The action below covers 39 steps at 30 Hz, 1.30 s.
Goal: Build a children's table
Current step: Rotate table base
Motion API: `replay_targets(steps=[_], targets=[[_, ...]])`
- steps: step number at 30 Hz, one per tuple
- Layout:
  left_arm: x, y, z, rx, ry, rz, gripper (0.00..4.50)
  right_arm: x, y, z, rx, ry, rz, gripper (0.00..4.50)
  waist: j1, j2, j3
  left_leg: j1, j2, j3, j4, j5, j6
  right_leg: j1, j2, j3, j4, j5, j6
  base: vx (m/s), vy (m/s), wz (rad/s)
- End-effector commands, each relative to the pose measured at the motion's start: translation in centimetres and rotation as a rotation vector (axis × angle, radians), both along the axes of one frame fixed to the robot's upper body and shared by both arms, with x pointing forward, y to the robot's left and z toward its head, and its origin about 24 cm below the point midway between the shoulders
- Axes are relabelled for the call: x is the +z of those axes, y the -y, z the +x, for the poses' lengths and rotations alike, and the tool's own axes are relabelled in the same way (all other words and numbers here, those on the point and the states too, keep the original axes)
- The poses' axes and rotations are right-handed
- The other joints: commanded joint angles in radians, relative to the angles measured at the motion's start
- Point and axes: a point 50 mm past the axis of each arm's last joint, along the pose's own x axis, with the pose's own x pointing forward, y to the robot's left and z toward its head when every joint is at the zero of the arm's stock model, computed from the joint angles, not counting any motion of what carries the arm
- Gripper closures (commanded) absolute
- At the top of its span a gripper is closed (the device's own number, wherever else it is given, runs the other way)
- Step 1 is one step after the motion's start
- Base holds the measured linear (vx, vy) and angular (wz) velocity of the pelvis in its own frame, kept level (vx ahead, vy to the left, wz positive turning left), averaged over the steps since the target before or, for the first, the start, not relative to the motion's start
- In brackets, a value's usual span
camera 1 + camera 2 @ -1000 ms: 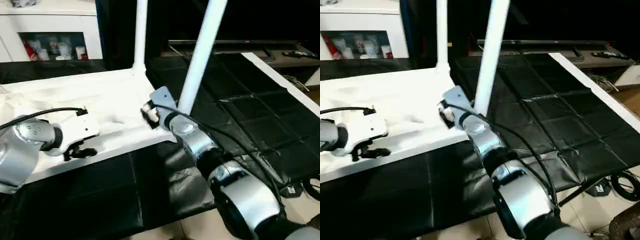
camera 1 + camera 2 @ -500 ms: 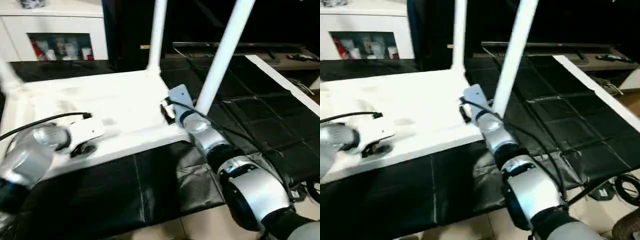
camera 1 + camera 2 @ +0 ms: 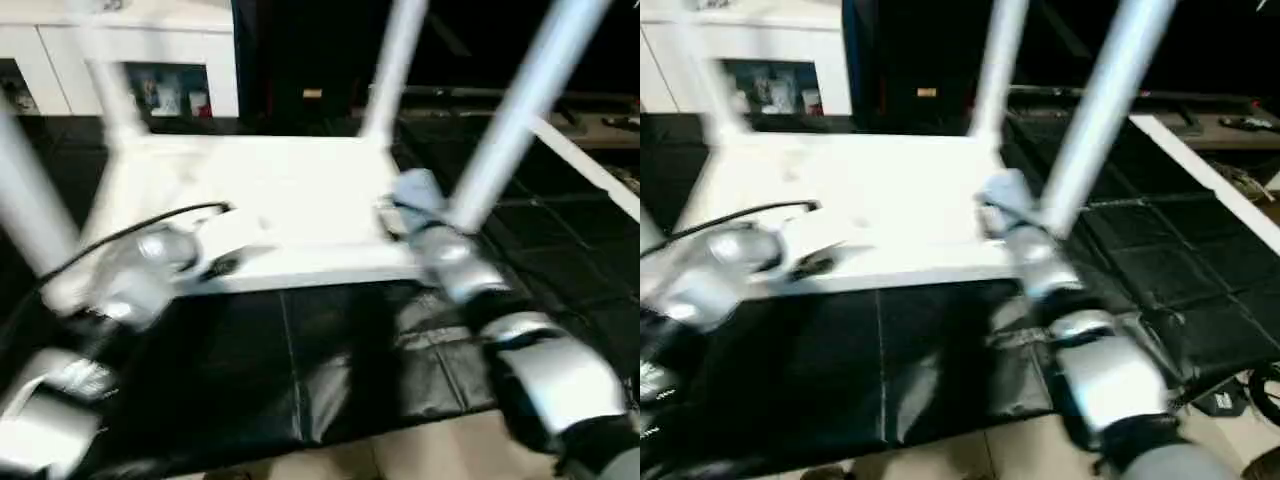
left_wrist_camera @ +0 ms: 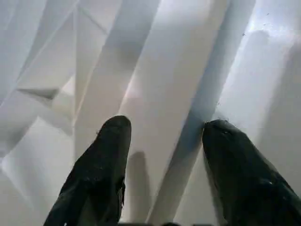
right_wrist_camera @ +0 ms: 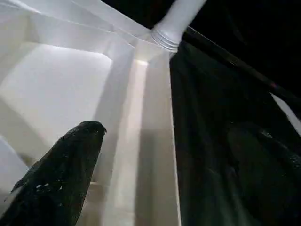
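All four legs up as the head swung left

The children's table (image 3: 300,190) lay upside down on the black mat (image 3: 330,360); as the view swung left, two visible legs became four: near right (image 3: 520,120), far right (image 3: 395,60), far left (image 3: 108,80), near left (image 3: 25,210). Likely only the flip remained. The left gripper (image 4: 167,127) had reached further in, fingers apart astride a rib, clamping nothing. The right gripper (image 5: 174,136) gaped wide across the rim. One top, four legs, two grippers, one cabinet (image 3: 170,60) behind.
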Motion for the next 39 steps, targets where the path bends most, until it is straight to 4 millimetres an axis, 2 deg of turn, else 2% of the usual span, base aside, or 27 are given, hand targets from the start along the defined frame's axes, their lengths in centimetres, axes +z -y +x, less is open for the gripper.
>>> replay_targets(steps=[1,4,5,6,7,8,9,10,12,13,15,16,18,19,20,21,23,24,25,28,29,30,33,35,36,38,39], targets=[[0.8,1.1,0.7,0.006,0.067,-0.069,1.75,-0.2,2.6,-0.3,-0.058,0.006,0.018,0.00,-0.012,0.038,-0.090,0.011,0.012,0.003,-0.063,-0.159,-0.041,0.066,-0.057,0.059,-0.051,-0.025,-0.179,0.000,0.000,0.00],[1.2,1.4,0.8,0.031,0.100,-0.136,1.75,0.2,2.3,-0.2,-0.016,0.024,0.040,0.00,-0.016,0.031,-0.091,0.001,0.011,0.002,-0.061,-0.135,-0.020,0.075,-0.059,0.057,-0.047,-0.010,-0.191,0.000,0.000,0.00],[2.0,1.6,0.8,0.081,0.139,-0.290,1.75,0.6,1.6,-0.1,0.057,0.046,0.080,0.00,-0.017,0.036,-0.091,0.001,0.011,0.002,-0.061,-0.141,-0.016,0.075,-0.061,0.057,-0.047,-0.016,-0.194,0.000,0.000,0.00],[2.3,1.7,0.7,0.110,0.151,-0.373,1.75,0.7,1.3,-0.1,0.088,0.055,0.096,0.00,-0.022,0.032,-0.090,0.002,0.015,0.002,-0.060,-0.153,-0.011,0.075,-0.064,0.057,-0.051,-0.022,-0.203,0.000,0.000,0.00],[3.2,1.8,0.0,0.124,0.168,-0.579,1.75,0.8,0.3,-0.2,0.158,0.068,0.142,0.00,-0.026,0.031,-0.090,0.002,0.018,0.003,-0.059,-0.159,-0.004,0.076,-0.066,0.057,-0.049,-0.019,-0.220,0.000,0.000,0.00],[3.5,1.8,-0.5,0.100,0.170,-0.632,1.75,0.8,-0.1,-0.3,0.184,0.073,0.152,0.00,-0.028,0.029,-0.089,-0.003,0.020,0.000,-0.060,-0.159,0.001,0.079,-0.070,0.056,-0.048,-0.021,-0.227,0.000,0.000,0.00],[3.5,1.8,-0.5,0.097,0.171,-0.639,1.75,0.8,-0.1,-0.3,0.187,0.074,0.154,0.00,-0.032,0.024,-0.086,-0.005,0.020,-0.001,-0.063,-0.169,0.008,0.078,-0.066,0.051,-0.053,-0.067,-0.223,0.000,0.000,0.00],[3.6,1.6,-1.8,0.057,0.148,-0.713,1.75,0.8,-0.9,-0.5,0.241,0.083,0.172,0.00,-0.039,0.017,-0.084,-0.003,0.019,0.001,-0.062,-0.184,0.015,0.073,-0.065,0.051,-0.058,-0.126,-0.211,0.000,0.000,0.00],[3.4,1.2,-3.0,0.026,0.110,-0.758,1.75,0.6,-1.6,-0.8,0.292,0.088,0.197,0.00,-0.046,0.014,-0.081,0.000,0.023,0.002,-0.064,-0.198,0.022,0.069,-0.067,0.053,-0.064,-0.189,-0.191,0.000,0.000,0.00],[3.3,1.1,-3.6,0.006,0.093,-0.766,1.75,0.6,-1.9,-0.9,0.314,0.088,0.212,0.00,-0.048,0.017,-0.082,0.004,0.022,0.004,-0.063,-0.188,0.029,0.064,-0.063,0.055,-0.065,-0.189,-0.186,0.000,0.000,0.00],[2.7,-0.2,-5.6,-0.016,0.020,-0.762,1.75,0.5,-3.0,-1.6,0.403,0.093,0.266,0.00,-0.052,0.009,-0.078,0.004,0.025,0.005,-0.066,-0.177,0.042,0.059,-0.058,0.056,-0.063,-0.161,-0.191,0.000,0.000,0.00],[2.7,-0.2,-5.8,-0.019,0.014,-0.761,1.75,0.4,-3.1,-1.6,0.410,0.092,0.269,0.00,-0.053,0.016,-0.077,0.001,0.028,0.001,-0.070,-0.178,0.042,0.061,-0.060,0.055,-0.060,-0.171,-0.186,0.000,0.000,0.00],[2.3,-1.9,-7.8,-0.012,-0.075,-0.734,1.75,0.3,-4.3,-2.7,0.526,0.090,0.315,0.00,-0.052,0.018,-0.075,0.013,0.028,0.004,-0.070,-0.204,0.038,0.053,-0.056,0.056,-0.066,-0.195,-0.183,0.000,0.000,0.00],[2.3,-2.3,-8.3,0.000,-0.096,-0.735,1.75,0.3,-4.5,-3.0,0.556,0.088,0.333,0.00,-0.052,0.018,-0.071,0.007,0.029,0.002,-0.074,-0.206,0.036,0.056,-0.056,0.057,-0.066,-0.201,-0.176,0.000,0.000,0.00],[2.2,-2.8,-8.8,0.005,-0.113,-0.728,1.75,0.3,-4.7,-3.4,0.582,0.084,0.351,0.00,-0.052,0.019,-0.070,0.012,0.028,0.003,-0.075,-0.217,0.034,0.054,-0.054,0.058,-0.069,-0.212,-0.173,0.000,0.000,0.00],[2.2,-3.8,-9.6,0.021,-0.147,-0.702,1.75,0.3,-4.8,-4.1,0.629,0.079,0.370,0.00,-0.049,0.018,-0.069,0.016,0.029,0.003,-0.076,-0.231,0.032,0.050,-0.054,0.058,-0.072,-0.232,-0.171,0.000,0.000,0.00],[2.3,-6.1,-11.2,0.064,-0.192,-0.638,1.75,0.3,-4.9,-5.7,0.714,0.048,0.423,0.00,-0.045,0.019,-0.065,0.012,0.029,-0.002,-0.081,-0.246,0.031,0.057,-0.055,0.060,-0.075,-0.266,-0.135,0.000,0.000,0.00],[2.6,-8.0,-12.0,0.123,-0.195,-0.597,1.75,0.1,-4.6,-6.8,0.760,0.017,0.446,0.00,-0.052,0.015,-0.059,0.009,0.029,-0.002,-0.086,-0.264,0.029,0.053,-0.050,0.059,-0.077,-0.297,-0.127,0.000,0.000,0.00],[2.9,-8.8,-12.2,0.157,-0.187,-0.578,1.75,-0.1,-4.4,-7.3,0.776,0.001,0.451,0.00,-0.049,0.018,-0.060,0.018,0.028,-0.001,-0.085,-0.290,0.026,0.048,-0.048,0.060,-0.085,-0.328,-0.114,0.000,0.000,0.00],[3.4,-10.5,-12.7,0.221,-0.191,-0.543,1.75,-0.4,-3.9,-8.1,0.791,-0.028,0.447,0.00,-0.046,0.016,-0.054,0.026,0.024,-0.002,-0.085,-0.349,0.009,0.037,-0.052,0.059,-0.101,-0.437,-0.104,0.000,0.000,0.00],[3.8,-11.9,-13.3,0.280,-0.209,-0.514,1.58,-0.6,-3.6,-8.8,0.802,-0.054,0.445,0.00,-0.049,0.013,-0.052,0.023,0.022,-0.003,-0.086,-0.359,0.007,0.038,-0.053,0.059,-0.104,-0.466,-0.096,0.000,0.000,0.00],[3.8,-11.9,-13.3,0.280,-0.209,-0.514,1.58,-0.6,-3.6,-8.8,0.802,-0.054,0.445,0.00,-0.048,0.013,-0.049,0.021,0.021,-0.008,-0.087,-0.377,0.003,0.039,-0.058,0.058,-0.109,-0.529,-0.070,0.000,0.000,0.00],[5.4,-15.3,-14.7,0.406,-0.234,-0.438,1.37,-1.3,-2.4,-10.4,0.830,-0.153,0.434,0.00,-0.054,0.010,-0.043,0.029,0.015,-0.015,-0.086,-0.424,0.000,0.031,-0.059,0.052,-0.132,-0.666,-0.012,0.000,0.000,0.00],[6.1,-16.4,-14.3,0.458,-0.177,-0.424,1.28,-1.4,-2.1,-10.9,0.833,-0.187,0.445,0.00,-0.054,0.013,-0.043,0.037,0.014,-0.018,-0.086,-0.435,0.000,0.028,-0.058,0.049,-0.138,-0.674,-0.008,0.000,0.000,0.00],[6.2,-16.9,-14.1,0.484,-0.151,-0.414,1.18,-1.5,-2.0,-10.9,0.821,-0.194,0.445,0.00,-0.055,0.016,-0.044,0.040,0.015,-0.021,-0.088,-0.443,0.000,0.028,-0.057,0.046,-0.138,-0.652,-0.021,0.000,0.000,0.00],[6.3,-17.7,-13.9,0.532,-0.121,-0.371,1.03,-1.4,-1.9,-11.3,0.798,-0.226,0.447,0.00,-0.056,0.022,-0.046,0.036,0.020,-0.029,-0.095,-0.453,-0.003,0.037,-0.057,0.044,-0.132,-0.601,-0.044,0.000,0.000,0.00],[6.4,-17.9,-13.5,0.546,-0.092,-0.368,0.94,-1.4,-1.8,-11.4,0.791,-0.242,0.448,0.00,-0.057,0.020,-0.049,0.032,0.024,-0.033,-0.101,-0.447,-0.005,0.043,-0.059,0.046,-0.125,-0.560,-0.053,0.000,0.000,0.00]])
